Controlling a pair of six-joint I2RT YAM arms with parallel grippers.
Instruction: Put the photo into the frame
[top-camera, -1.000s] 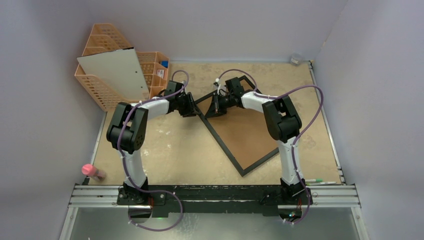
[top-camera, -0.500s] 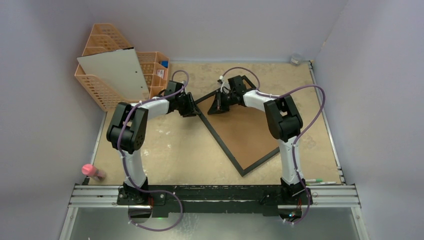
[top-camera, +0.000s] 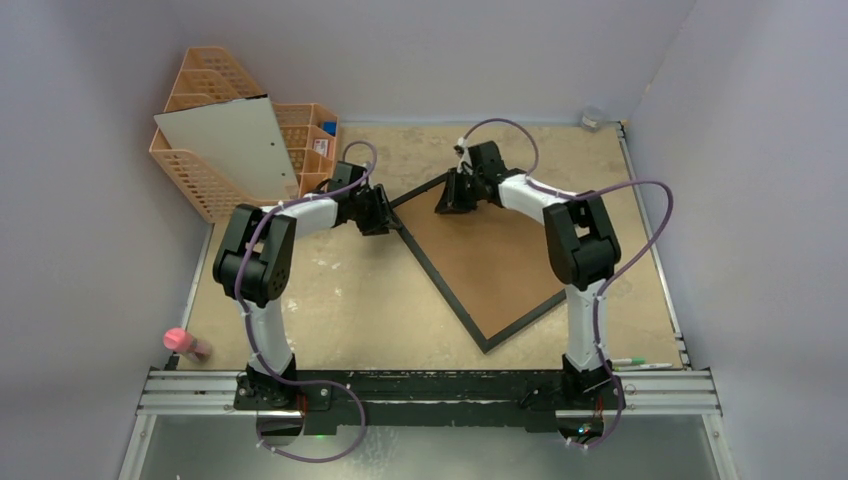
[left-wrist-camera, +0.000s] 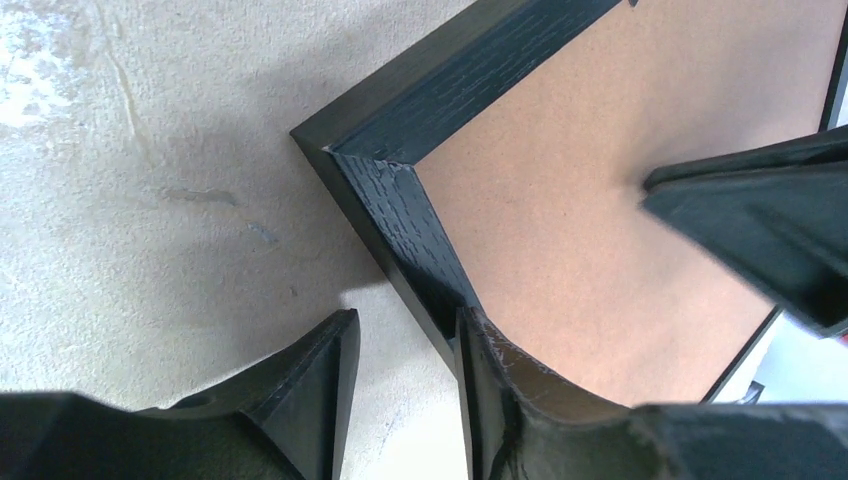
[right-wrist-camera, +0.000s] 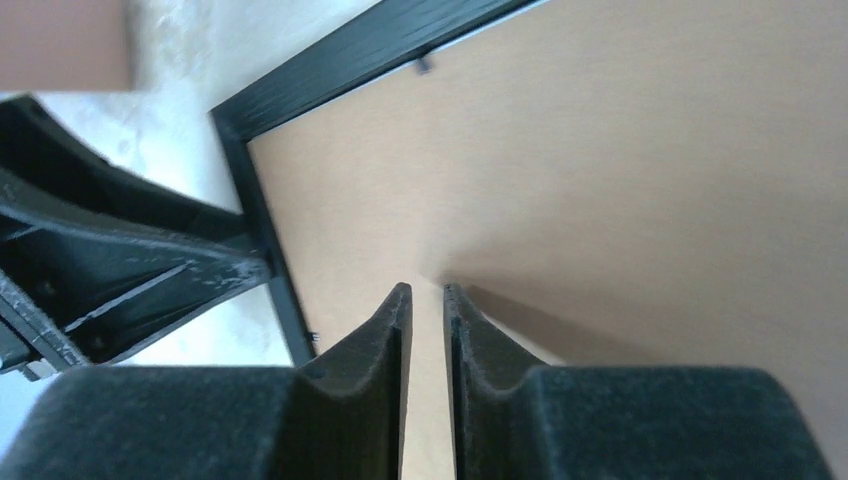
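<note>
frame (left-wrist-camera: 385, 200) face down; left gripper (left-wrist-camera: 405, 330) loosely straddles its corner, right gripper (right-wrist-camera: 427, 295) barely parted and empty. likely next: move the frame (right-wrist-camera: 620, 160).

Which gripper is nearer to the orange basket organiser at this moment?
Left. The left gripper is at the left corner of the frame, just right of the orange basket in the top view. The right gripper is over the frame's brown back, farther away.
</note>
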